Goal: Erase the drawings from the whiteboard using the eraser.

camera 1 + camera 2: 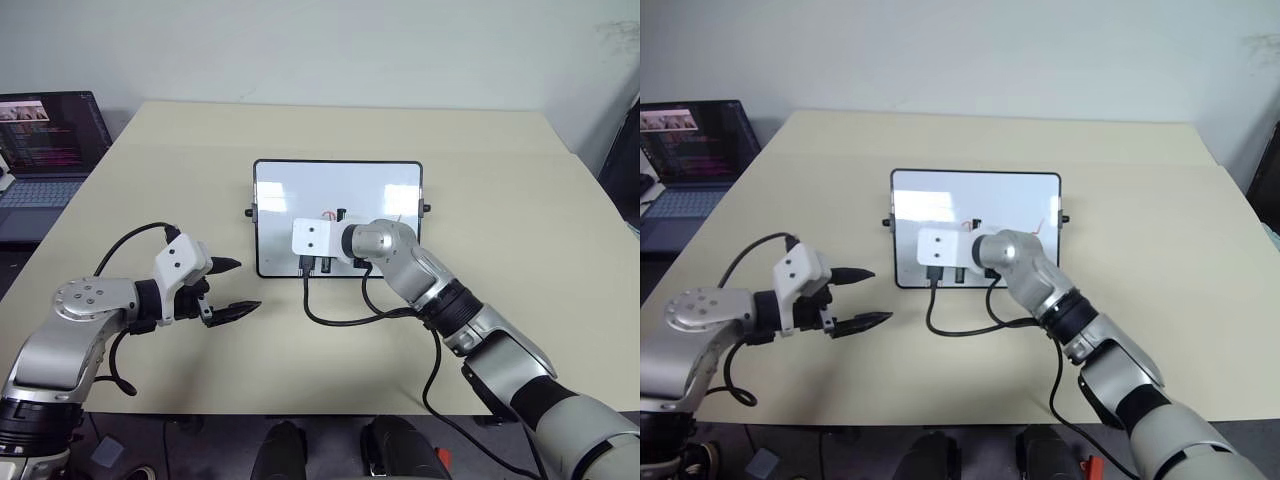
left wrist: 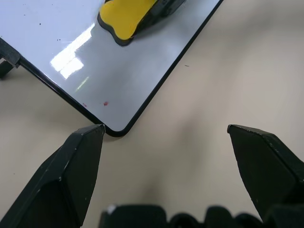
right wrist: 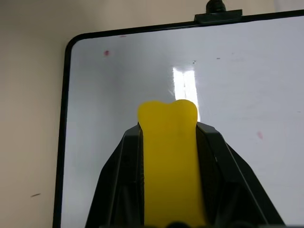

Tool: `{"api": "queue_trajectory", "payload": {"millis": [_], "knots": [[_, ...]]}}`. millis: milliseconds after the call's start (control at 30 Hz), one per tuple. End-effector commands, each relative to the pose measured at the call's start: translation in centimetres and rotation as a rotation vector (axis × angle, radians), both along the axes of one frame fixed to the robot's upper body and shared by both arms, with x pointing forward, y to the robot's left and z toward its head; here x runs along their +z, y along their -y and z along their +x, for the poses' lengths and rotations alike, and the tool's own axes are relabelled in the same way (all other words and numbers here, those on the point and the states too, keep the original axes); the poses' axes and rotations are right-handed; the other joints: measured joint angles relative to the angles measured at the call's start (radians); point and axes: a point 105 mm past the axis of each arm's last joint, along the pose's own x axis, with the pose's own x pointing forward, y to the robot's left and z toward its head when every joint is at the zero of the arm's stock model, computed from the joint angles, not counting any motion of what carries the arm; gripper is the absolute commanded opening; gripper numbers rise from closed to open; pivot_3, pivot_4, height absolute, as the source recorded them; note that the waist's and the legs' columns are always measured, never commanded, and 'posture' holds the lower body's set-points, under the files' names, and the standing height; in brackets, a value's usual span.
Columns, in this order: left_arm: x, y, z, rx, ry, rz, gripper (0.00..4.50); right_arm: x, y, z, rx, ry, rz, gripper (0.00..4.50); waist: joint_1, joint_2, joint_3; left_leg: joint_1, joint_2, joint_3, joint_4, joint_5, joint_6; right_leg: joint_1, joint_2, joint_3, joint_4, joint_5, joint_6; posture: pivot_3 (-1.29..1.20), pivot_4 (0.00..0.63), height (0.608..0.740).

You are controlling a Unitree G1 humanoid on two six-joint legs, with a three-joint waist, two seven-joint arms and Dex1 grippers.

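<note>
On the beige table [image 1: 500,200], the right gripper [image 3: 168,142] pinches the eraser [image 3: 168,166] flat over the whiteboard [image 1: 300,185] to wipe, while the left gripper [image 1: 232,287] waits open alongside.

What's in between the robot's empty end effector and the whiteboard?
Nothing: just bare table between the open left end effector and the whiteboard, as the left eye view shows.

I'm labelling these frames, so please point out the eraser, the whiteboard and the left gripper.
eraser [image 3: 167,142]: right wrist view, on its yellow top face.
whiteboard [image 1: 330,190]: left eye view, on its bare white surface.
left gripper [image 1: 233,286]: left eye view, midway between its two black fingertips.
</note>
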Motion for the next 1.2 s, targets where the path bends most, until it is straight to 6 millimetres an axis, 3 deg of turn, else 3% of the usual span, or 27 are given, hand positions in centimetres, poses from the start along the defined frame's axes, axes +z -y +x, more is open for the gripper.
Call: {"api": "queue_trajectory", "payload": {"millis": [33,200,333,367,467,533,633,867,1033,1200], "knots": [[0.8,0.4,0.0,-0.021,0.037,0.002,4.5,2.7,1.5,2.4,-0.115,0.122,0.065,1.12,0.0,0.0,0.0,0.0,0.0,0.0,0.0,0.0,0.0,0.0,0.0,0.0,0.0,0.0,0.0,0.0,0.15,0.74],[0.8,0.5,0.1,-0.025,0.036,0.0,4.5,0.8,2.1,2.1,-0.099,0.051,-0.006,1.12,0.003,0.0,0.0,-0.001,0.0,0.0,0.0,0.0,0.0,0.0,0.0,0.0,-0.001,0.0,0.0,0.0,0.15,0.74],[0.8,0.6,0.1,-0.03,0.036,-0.001,4.5,-1.7,2.2,0.2,-0.027,-0.083,-0.086,1.12,0.004,0.0,0.0,-0.001,0.0,0.0,0.0,0.0,0.001,0.0,0.0,0.0,-0.001,0.0,0.0,0.0,0.15,0.74],[0.8,0.6,0.1,-0.031,0.037,-0.001,4.5,-1.4,2.1,0.3,-0.032,-0.063,-0.075,1.12,0.003,0.0,0.0,-0.001,0.0,0.0,0.0,0.0,0.001,0.0,0.0,0.0,-0.001,0.0,0.0,0.0,0.15,0.74],[0.8,0.7,0.1,-0.034,0.037,-0.002,4.5,2.3,1.9,2.3,-0.12,0.11,0.059,1.12,0.0,0.0,0.0,0.0,0.0,0.0,0.0,0.0,0.001,0.0,0.0,0.0,0.0,0.0,-0.001,0.0,0.15,0.74],[0.8,0.8,0.1,-0.037,0.037,-0.003,4.5,3.3,1.9,2.8,-0.141,0.152,0.094,1.12,-0.001,0.001,0.0,0.0,0.0,0.0,0.0,0.001,0.001,0.0,0.0,0.0,0.0,0.001,-0.001,0.0,0.15,0.74],[0.8,0.8,0.1,-0.039,0.036,-0.003,4.5,2.8,1.9,2.7,-0.128,0.131,0.077,1.12,0.0,0.001,0.0,0.0,0.0,0.0,0.0,0.001,0.001,0.0,0.001,0.0,0.0,0.001,-0.002,0.0,0.15,0.74],[0.8,0.9,0.2,-0.043,0.036,-0.005,4.5,-0.7,1.6,0.4,-0.041,-0.033,-0.017,1.12,0.001,0.0,0.0,-0.001,0.0,0.0,-0.001,0.001,0.001,0.0,0.0,0.0,-0.001,0.001,-0.001,0.0,0.15,0.74],[0.9,1.0,0.4,-0.044,0.041,-0.008,4.5,2.0,1.4,0.5,-0.065,-0.002,0.146,1.12,0.001,0.001,0.0,-0.001,0.0,0.0,-0.001,0.001,0.001,0.0,0.0,0.0,-0.001,0.001,-0.001,0.0,0.15,0.74],[1.2,1.4,0.9,-0.05,0.062,-0.019,4.5,4.3,1.7,-1.8,-0.041,-0.142,0.39,1.12,0.003,0.001,0.001,-0.004,0.0,0.0,-0.001,0.001,0.001,-0.001,0.0,0.0,-0.003,0.001,-0.001,0.0,0.15,0.74]]}}
